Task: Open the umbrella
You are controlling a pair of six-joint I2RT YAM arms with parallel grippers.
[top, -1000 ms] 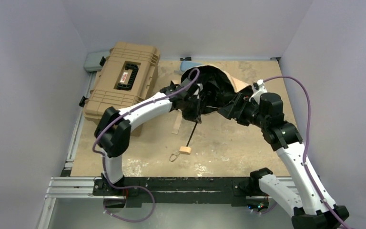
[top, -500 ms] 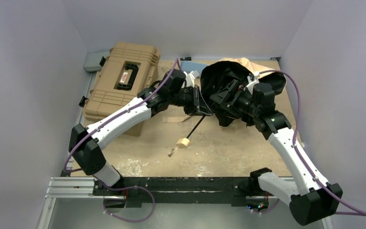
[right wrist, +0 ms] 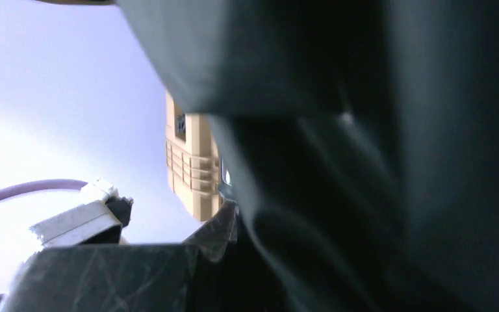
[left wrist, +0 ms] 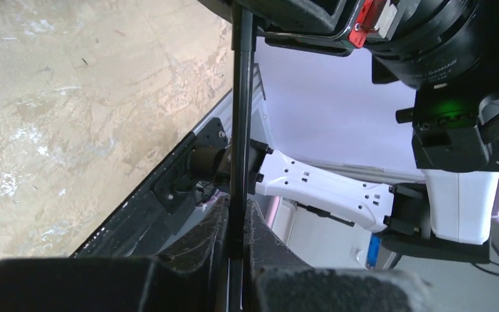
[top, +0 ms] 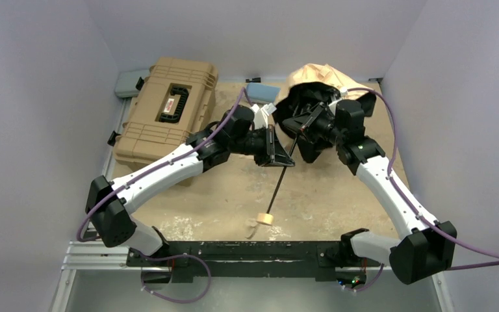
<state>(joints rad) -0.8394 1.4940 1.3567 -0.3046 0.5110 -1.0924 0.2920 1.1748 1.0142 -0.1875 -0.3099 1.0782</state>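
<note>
- Umbrella (top: 321, 77) canopy has shifted to the back right since a second ago, and its handle (top: 266, 219) has swung toward the near edge of the table (top: 195, 201); more of the shaft (top: 278, 188) shows
- progress, judged: part-way; shaft looks drawn out, but the cloth is bunched in a lumpy dome, not spread; canopy still to be pushed open and locked
- left gripper (top: 277, 151) pinched narrow on the shaft, both fingers tight against it in the wrist view
- right gripper (top: 304, 123) buried in the canopy's black underside; cannot tell if it holds anything
- matte pale beige cloth, creased, with black lining; thin straight black shaft; small round beige handle with a loop
- table is a worn sandy board with white scuffs; tan ribbed hard case (top: 169, 104) at back left
</note>
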